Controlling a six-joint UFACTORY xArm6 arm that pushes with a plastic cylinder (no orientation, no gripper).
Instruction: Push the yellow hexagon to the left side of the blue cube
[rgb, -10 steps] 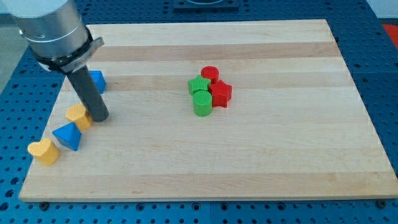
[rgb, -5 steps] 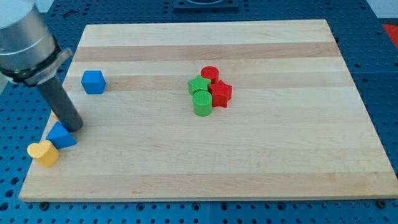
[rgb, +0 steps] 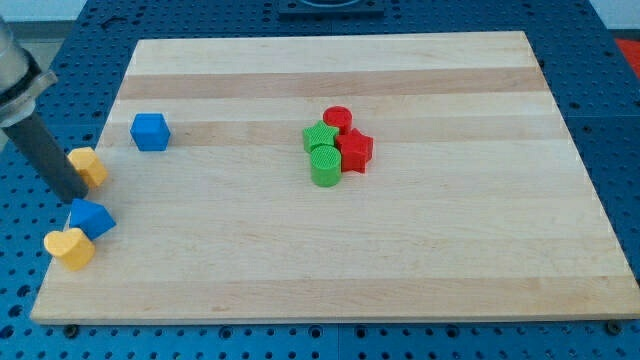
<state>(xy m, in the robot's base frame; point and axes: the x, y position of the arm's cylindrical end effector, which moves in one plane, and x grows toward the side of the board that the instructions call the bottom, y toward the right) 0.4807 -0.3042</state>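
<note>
Yellow hexagon block (rgb: 88, 166) at the left edge of the pale wooden bench (rgb: 400, 260), lower left of the blue cube (rgb: 149, 131) and apart from it. My tip (rgb: 72, 194) just off that edge, touching the hexagon's left side; no fingers on this rod, so none to report apart or together. Blue triangular block (rgb: 91, 218) and yellow heart block (rgb: 70, 247) touching below; 2 green and 2 red blocks clustered mid-bench.

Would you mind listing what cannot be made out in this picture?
- My tip: the camera view does not settle whether it touches the yellow hexagon, just to its right.
- The arm above the rod is cut off by the view's left edge.
- The red cylinder is partly hidden by the green star and red star.
</note>
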